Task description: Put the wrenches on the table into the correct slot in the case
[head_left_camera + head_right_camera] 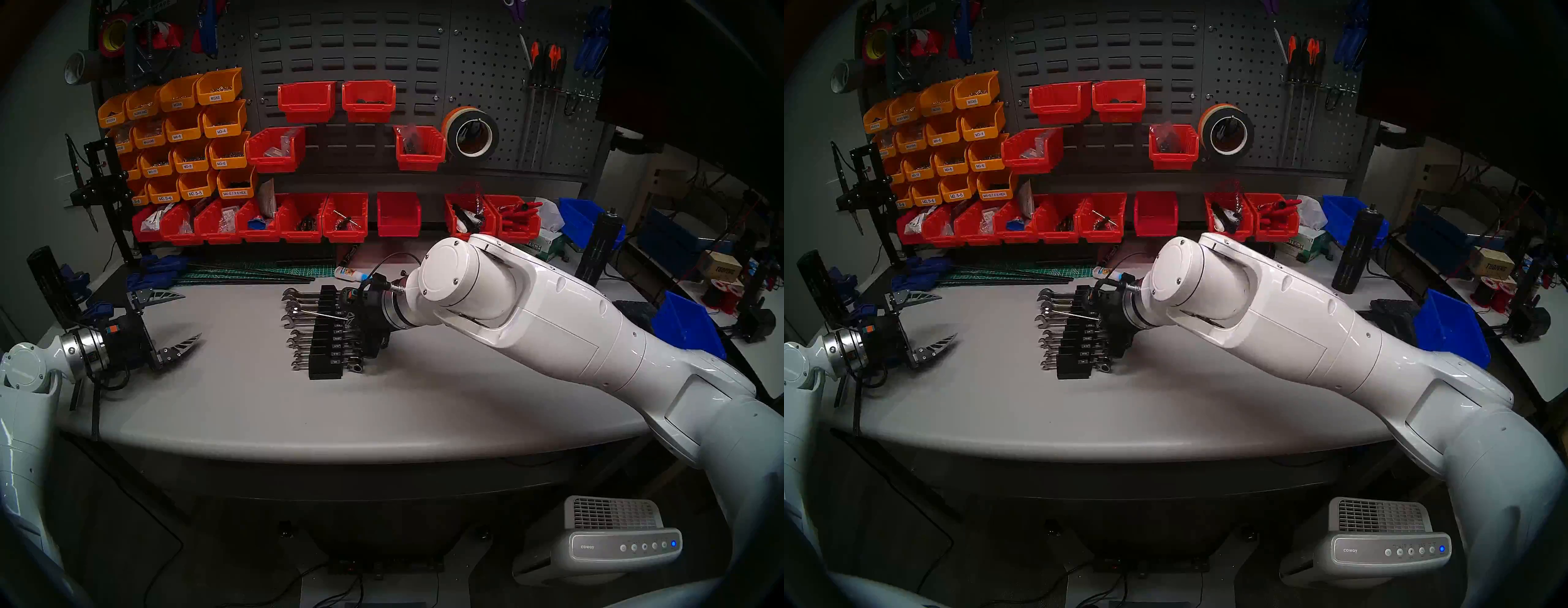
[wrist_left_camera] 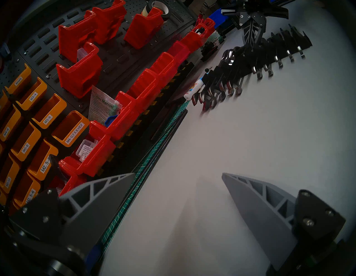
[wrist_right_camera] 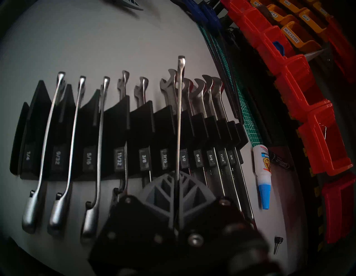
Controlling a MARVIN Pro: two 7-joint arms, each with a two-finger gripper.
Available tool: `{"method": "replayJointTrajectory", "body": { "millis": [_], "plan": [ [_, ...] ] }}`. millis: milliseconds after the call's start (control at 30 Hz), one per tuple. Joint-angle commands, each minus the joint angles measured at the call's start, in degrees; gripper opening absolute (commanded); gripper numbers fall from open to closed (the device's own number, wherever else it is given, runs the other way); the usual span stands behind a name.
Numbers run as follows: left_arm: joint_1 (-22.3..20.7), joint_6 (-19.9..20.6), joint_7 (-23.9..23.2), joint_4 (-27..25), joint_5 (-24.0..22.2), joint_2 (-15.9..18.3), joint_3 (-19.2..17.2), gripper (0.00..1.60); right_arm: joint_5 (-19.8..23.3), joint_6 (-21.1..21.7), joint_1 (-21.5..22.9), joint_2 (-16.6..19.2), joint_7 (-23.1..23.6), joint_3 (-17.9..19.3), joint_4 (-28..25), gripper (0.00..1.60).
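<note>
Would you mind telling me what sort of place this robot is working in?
Most likely a workshop or maker lab: a pegboard wall hung with screwdrivers, labelled orange parts bins holding small fasteners, and a grey workbench carrying a wrench rack.

Glossy white arms (image 1: 551,322), silver wrist rings, black tools with grey ribbed fingers (image 2: 256,208).

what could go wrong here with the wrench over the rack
1. The right gripper is shut on a wrench by one end, so the long free end could swing or twist as it is lowered.
2. The wrench hangs over the case between the 7/16 and 1/2 labels; it could drop into the wrong groove or ride on a divider.
3. Neighbouring wrenches sit close on both sides, so the gripper could knock one loose.
</note>
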Motion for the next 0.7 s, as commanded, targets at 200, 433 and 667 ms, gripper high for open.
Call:
{"method": "replayJointTrajectory", "body": {
  "millis": [200,433,667],
  "plan": [
    [-1.0,0.1,0.3,-0.7,-0.6,0.6,-0.9,1.60,-1.9,-1.3,5.2,-1.7,1.2,1.0,1.6,0.00],
    [-1.0,0.1,0.3,-0.7,-0.6,0.6,-0.9,1.60,-2.4,-1.6,6.7,-2.8,2.0,1.2,2.6,0.00],
    [-1.0,0.1,0.3,-0.7,-0.7,0.6,-0.9,1.60,-2.8,-1.9,7.1,-3.6,2.6,0.9,3.4,0.00]
  ]
}}
